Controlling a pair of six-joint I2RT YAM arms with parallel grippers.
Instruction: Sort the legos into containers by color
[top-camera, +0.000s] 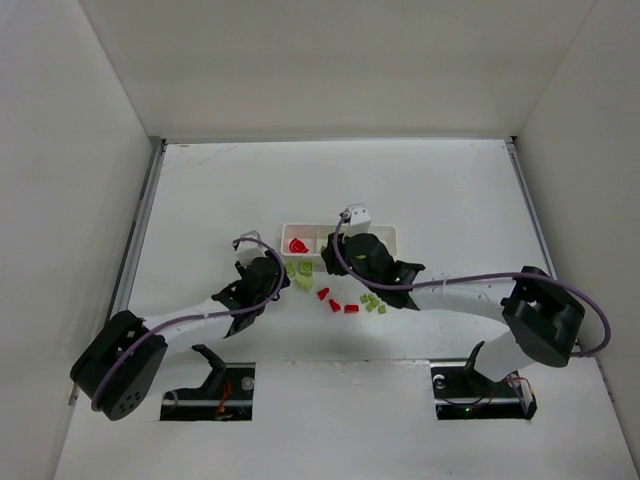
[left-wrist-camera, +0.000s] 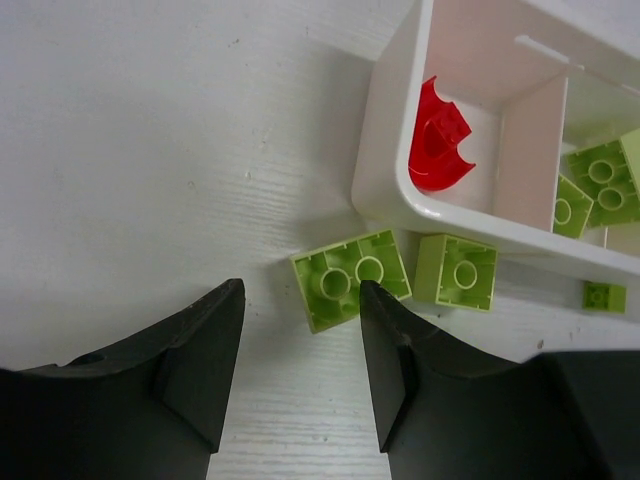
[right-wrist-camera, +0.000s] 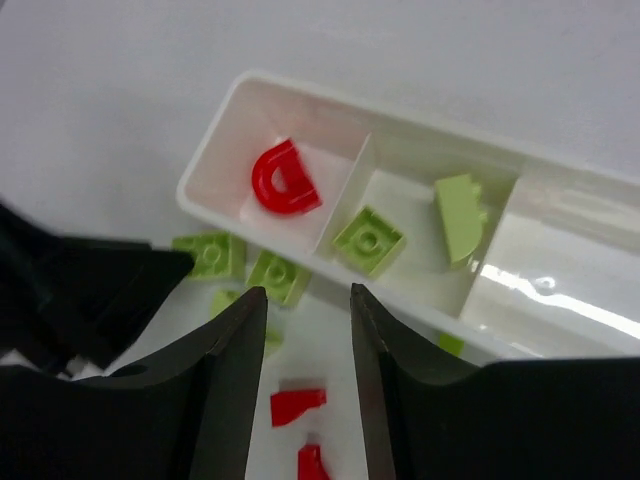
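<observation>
The white tray (top-camera: 387, 238) holds a red arch lego (right-wrist-camera: 283, 180) in its left container and two pale green legos (right-wrist-camera: 368, 240) in the middle one. Loose pale green legos (top-camera: 298, 270), red legos (top-camera: 335, 300) and brighter green ones (top-camera: 373, 303) lie just in front of the tray. My left gripper (left-wrist-camera: 300, 290) is open low over the table, and a pale green lego (left-wrist-camera: 350, 278) lies at its right fingertip. My right gripper (right-wrist-camera: 306, 292) is open above the tray's near wall, holding nothing. A red lego (right-wrist-camera: 298, 405) shows on the table between its fingers.
White walls enclose the table on three sides. Both arms converge near the tray, and the left gripper's dark body (right-wrist-camera: 90, 290) shows close beside the right gripper. A purple cable (top-camera: 470, 282) runs along the right arm.
</observation>
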